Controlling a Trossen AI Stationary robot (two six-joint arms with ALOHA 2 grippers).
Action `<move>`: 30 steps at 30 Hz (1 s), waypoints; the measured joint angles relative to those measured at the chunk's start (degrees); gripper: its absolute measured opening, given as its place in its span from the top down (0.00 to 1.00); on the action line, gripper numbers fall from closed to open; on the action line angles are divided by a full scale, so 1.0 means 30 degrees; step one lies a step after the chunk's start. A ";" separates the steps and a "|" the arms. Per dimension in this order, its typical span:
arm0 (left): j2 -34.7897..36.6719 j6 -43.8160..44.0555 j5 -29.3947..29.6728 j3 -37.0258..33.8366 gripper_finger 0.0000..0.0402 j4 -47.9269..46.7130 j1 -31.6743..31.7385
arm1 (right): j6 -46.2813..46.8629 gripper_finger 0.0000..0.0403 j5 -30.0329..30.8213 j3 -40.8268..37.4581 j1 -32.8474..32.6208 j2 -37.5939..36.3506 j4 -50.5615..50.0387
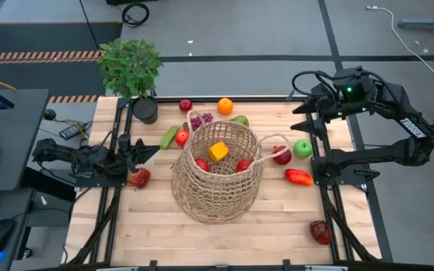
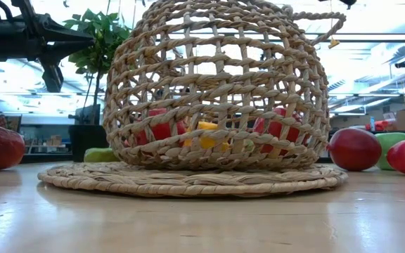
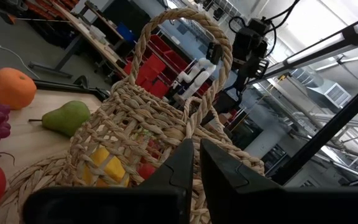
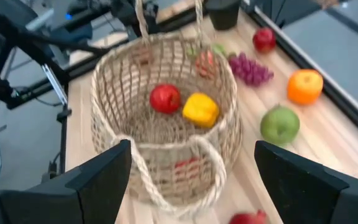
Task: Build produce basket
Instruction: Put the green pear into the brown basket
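The tan wicker basket [image 1: 217, 181] stands on its flat base in the middle of the table. Inside it lie a yellow pepper [image 4: 200, 109] and red fruits [image 4: 165, 98]. My left gripper [image 1: 151, 153] hangs shut just left of the basket, its fingertips [image 3: 194, 155] short of the weave. My right gripper [image 1: 303, 119] hovers open, high over the table's right side, looking down on the basket [image 4: 166, 118] with nothing between its fingers. Loose produce lies around: an orange [image 1: 224, 106], purple grapes [image 1: 200, 120], a green pear [image 1: 239, 120], a cucumber [image 1: 169, 137], a green apple [image 1: 303, 148].
A potted plant [image 1: 132, 71] stands at the far left corner. A red apple [image 1: 282, 155] and a red pepper [image 1: 298, 177] lie right of the basket, and a dark red fruit [image 1: 320, 232] near the front right. Another red fruit [image 1: 139, 178] sits under the left arm.
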State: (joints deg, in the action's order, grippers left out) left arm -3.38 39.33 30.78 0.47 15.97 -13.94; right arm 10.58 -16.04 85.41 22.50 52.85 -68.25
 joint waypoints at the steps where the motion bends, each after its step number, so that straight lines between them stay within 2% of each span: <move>1: 0.0005 0.0000 0.0002 0.0007 0.91 0.0006 0.0002 | 0.0016 0.15 -0.0012 0.0000 0.0000 -0.0026 -0.0316; 17: 0.0000 0.0000 0.0002 0.0001 0.92 -0.0002 0.0002 | -0.0586 0.15 0.0024 0.0000 0.0000 -0.0007 -0.4495; 30: 0.0004 0.0000 -0.0006 0.0000 0.91 0.0006 -0.0002 | -0.0520 0.15 0.1487 -0.0060 0.0000 0.1050 -0.6460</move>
State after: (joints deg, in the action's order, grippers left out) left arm -3.37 39.33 30.76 0.47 15.99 -13.94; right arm 9.02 -11.58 85.23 22.50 56.00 -87.63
